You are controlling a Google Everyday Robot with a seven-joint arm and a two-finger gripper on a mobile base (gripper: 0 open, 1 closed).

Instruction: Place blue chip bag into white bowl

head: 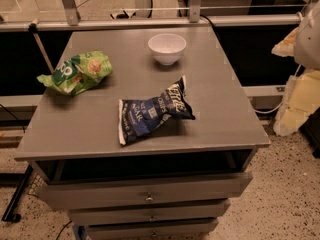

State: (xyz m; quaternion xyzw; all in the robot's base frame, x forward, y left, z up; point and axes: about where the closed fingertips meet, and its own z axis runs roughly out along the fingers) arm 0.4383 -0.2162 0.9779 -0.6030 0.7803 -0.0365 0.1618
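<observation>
The blue chip bag (152,112) is dark navy foil with white lettering. It lies crumpled on the grey table top (215,84), near the front middle. The white bowl (167,48) stands upright and empty at the back middle, well apart from the bag. My open right gripper shows partly in the camera view. Its pale rounded wrist shows at the right edge, off the table and level with the bowl.
A bright green snack bag (77,72) lies at the table's left side. The table is a cabinet with drawers (147,196) below. A metal rail (150,22) runs behind it. The yellowish fingers of my gripper (300,104) hang to the right of the table.
</observation>
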